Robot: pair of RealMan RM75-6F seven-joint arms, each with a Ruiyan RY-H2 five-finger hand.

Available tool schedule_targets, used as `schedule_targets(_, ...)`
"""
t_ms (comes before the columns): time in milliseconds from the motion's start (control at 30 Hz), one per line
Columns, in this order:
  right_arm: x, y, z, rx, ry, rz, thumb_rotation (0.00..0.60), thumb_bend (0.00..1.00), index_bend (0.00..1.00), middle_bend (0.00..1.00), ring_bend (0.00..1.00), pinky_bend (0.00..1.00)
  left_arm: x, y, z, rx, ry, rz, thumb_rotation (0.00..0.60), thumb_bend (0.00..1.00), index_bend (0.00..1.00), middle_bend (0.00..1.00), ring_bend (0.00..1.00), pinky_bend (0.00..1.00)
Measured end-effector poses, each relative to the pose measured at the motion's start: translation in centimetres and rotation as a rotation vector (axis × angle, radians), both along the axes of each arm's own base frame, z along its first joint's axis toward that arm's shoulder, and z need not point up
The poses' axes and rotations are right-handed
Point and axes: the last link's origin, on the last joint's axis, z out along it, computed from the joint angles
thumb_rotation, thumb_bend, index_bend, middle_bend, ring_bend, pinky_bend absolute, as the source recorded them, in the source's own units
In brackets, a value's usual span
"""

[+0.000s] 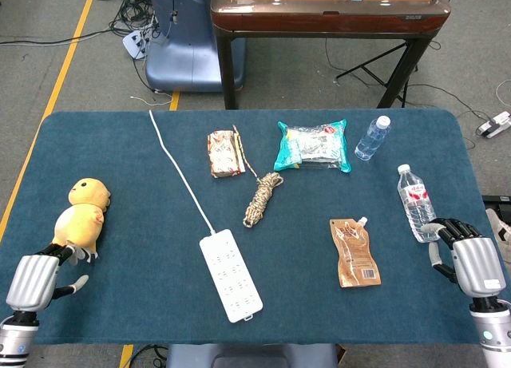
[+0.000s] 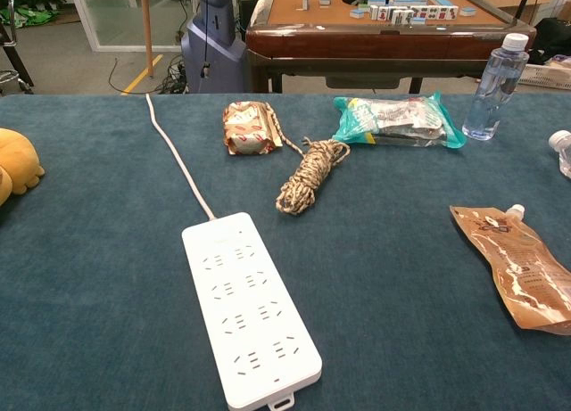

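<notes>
Yellow plush chick point(image 1: 81, 216) sits just beyond our left hand point(image 1: 36, 278), unlifted; our right hand's point(image 1: 471, 260) curled fingers point(image 1: 447, 227) hover near the lying bottle point(image 1: 416, 202), ungrasped.

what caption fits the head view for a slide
Left hand beside a yellow plush toy, right hand hovering near a lying water bottle.

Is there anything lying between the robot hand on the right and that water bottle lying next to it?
Nothing visible. In the head view the right robot hand hovers near the base of the lying water bottle. The brown pouch lies off to the side, clear of them.
</notes>
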Motion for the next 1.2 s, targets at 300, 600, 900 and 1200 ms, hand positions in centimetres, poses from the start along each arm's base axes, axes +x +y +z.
schedule_targets(300, -0.8, -0.1, -0.1, 0.000, -0.018, -0.003, 0.600, 0.52, 0.40, 0.37, 0.32, 0.41, 1.2, 0.1, -0.4, -0.028, -0.017, -0.007, 0.600, 0.16, 0.54, 0.56, 0.46, 0.65)
schedule_targets(600, -0.9, -0.7, 0.8, -0.011, -0.022, -0.011, 0.600, 0.52, 0.40, 0.37, 0.32, 0.41, 6.1, 1.9, -1.8, -0.096, -0.091, -0.136, 0.600, 0.34, 0.41, 0.94, 0.92, 1.00)
schedule_targets(900, -0.7, -0.9, 1.5, -0.028, -0.025, -0.019, 0.600, 0.52, 0.40, 0.37, 0.32, 0.41, 11.5, 3.7, -5.0, -0.306, -0.116, -0.237, 0.600, 0.56, 0.36, 1.00, 1.00, 1.00)
schedule_targets(1200, -1.0, -0.9, 1.5, -0.023, -0.025, -0.036, 0.600, 0.52, 0.40, 0.37, 0.32, 0.41, 17.6, 6.4, -9.9, -0.445, -0.037, -0.357, 0.600, 0.57, 0.28, 1.00, 1.00, 1.00)
